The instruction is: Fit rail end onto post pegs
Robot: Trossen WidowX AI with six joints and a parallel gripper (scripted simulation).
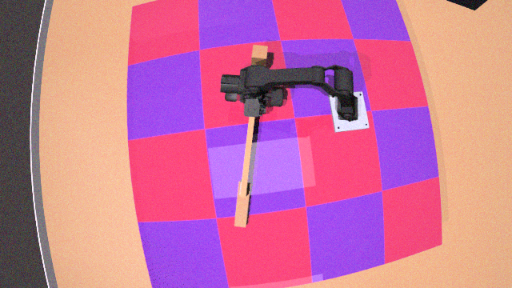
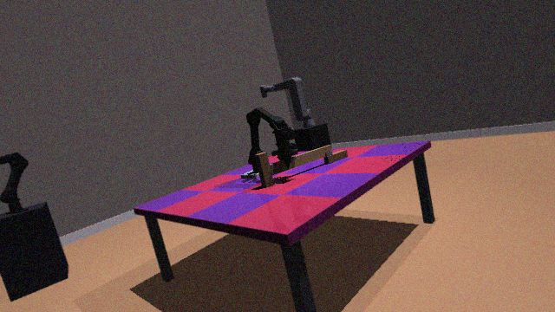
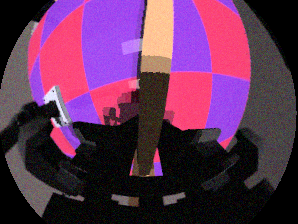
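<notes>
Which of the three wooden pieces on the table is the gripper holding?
The long rail: the gripper is shut on it near the post end. The short post and the low footboard block are untouched.

Bolted to a white base plate (image 1: pixel 351 113) on the table (image 2: pixel 303 212), shoulder upright, then reaching out long and level from the elbow across to the wrist. Bending sharply down at the wrist, gripper (image 1: pixel 253 107) pointing at the table from above. Clamped hard on the rail (image 1: pixel 249 156) near its raised end, fingers dark on either side of the wood in the wrist view, jaws narrow but not fully together. From the exterior view, arched high at the elbow with the forearm dropping steeply to the grasp.
</notes>
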